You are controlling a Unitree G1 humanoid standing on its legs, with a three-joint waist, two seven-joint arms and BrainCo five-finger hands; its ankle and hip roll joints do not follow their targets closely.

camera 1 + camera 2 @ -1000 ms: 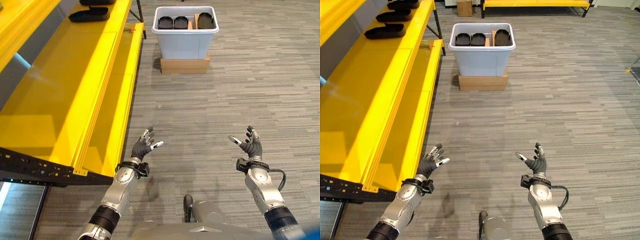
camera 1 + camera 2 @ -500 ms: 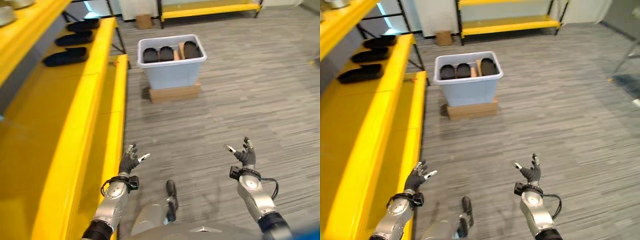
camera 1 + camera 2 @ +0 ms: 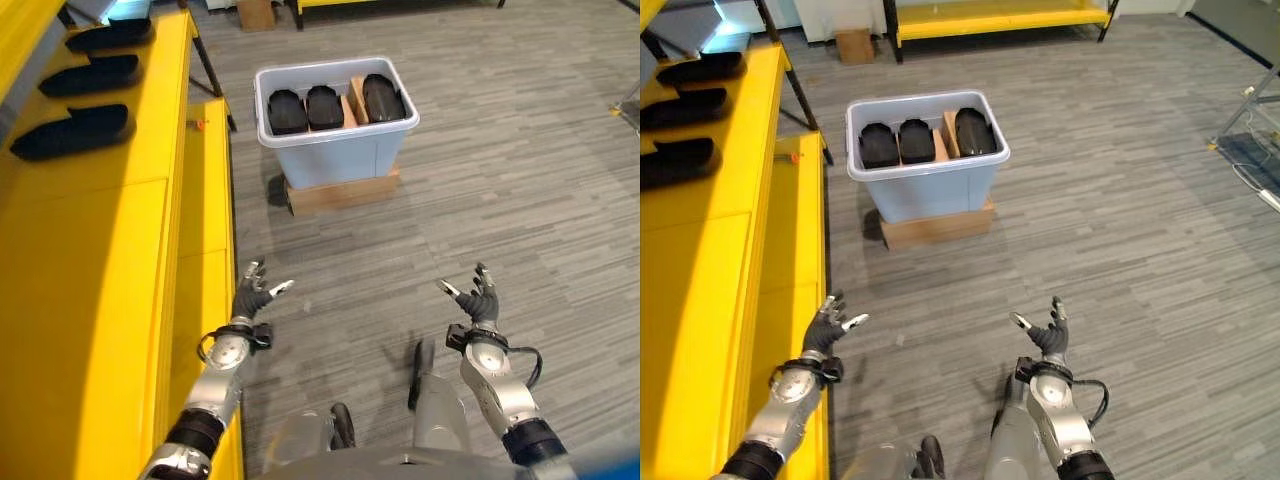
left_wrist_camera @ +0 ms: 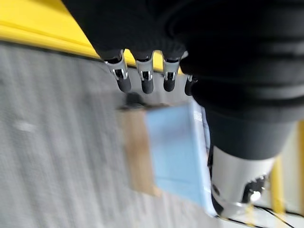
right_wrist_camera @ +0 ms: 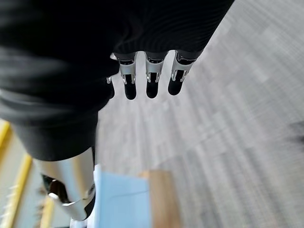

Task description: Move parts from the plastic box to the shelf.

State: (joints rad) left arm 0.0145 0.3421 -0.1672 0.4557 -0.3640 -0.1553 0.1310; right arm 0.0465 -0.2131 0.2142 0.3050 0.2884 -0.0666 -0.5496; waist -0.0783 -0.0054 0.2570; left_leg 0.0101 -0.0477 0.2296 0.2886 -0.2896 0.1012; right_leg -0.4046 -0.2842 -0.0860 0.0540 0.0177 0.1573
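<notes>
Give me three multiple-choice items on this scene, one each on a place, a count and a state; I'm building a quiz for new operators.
1. What does the plastic box stand on?
A. The yellow shelf
B. A flat cardboard box on the floor
C. A chair

2. How many black parts stand in the plastic box?
A. Three
B. One
C. Six

3. What state are the two hands in?
A. Both open and empty
B. Both shut on a part
C. Left shut on the box rim

Answers:
1 B: the cardboard box shows under it, beside the yellow shelf.
2 A: three black parts show.
3 A: the left hand and right hand hold nothing, fingers spread.
</notes>
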